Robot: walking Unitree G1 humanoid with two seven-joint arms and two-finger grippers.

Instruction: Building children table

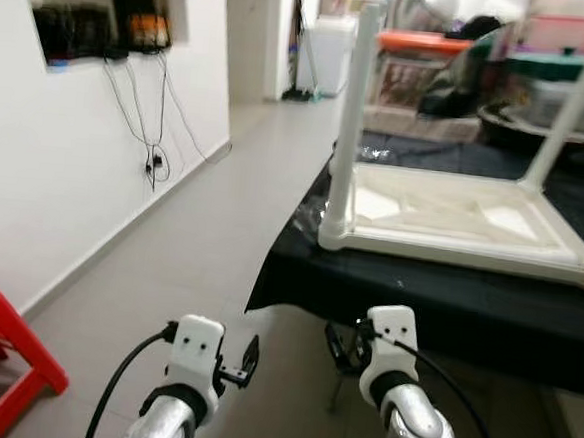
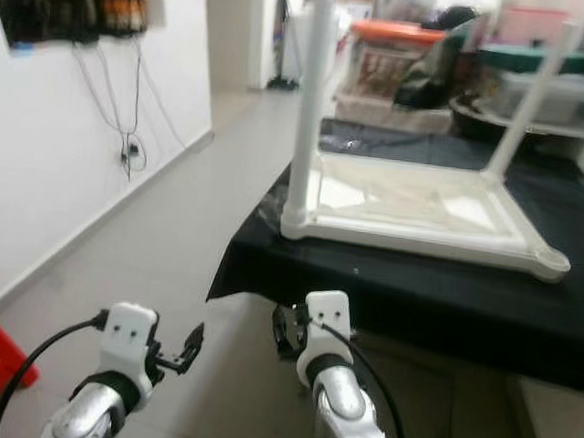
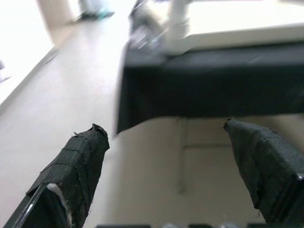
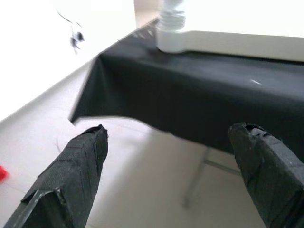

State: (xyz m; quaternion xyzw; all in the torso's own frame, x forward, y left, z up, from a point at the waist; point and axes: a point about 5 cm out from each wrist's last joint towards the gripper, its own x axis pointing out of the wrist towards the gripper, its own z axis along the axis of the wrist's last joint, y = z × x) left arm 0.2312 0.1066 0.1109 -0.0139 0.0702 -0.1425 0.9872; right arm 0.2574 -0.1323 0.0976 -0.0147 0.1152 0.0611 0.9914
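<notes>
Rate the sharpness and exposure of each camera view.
Left eye view: mostly sharp, the overturned white table well lit. Right eye view: softer, slightly blurred throughout. Left wrist view: blurred, the floor washed out toward the wall, left hand open. Right wrist view: soft, overexposed above the black cloth, right hand open.

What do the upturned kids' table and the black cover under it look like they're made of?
Kids' table: likely moulded plastic, cream with a slight sheen, ribbed underside, tubular legs. Black cover: probably thin cloth or plastic sheet; it drapes and creases over the edge.
</notes>
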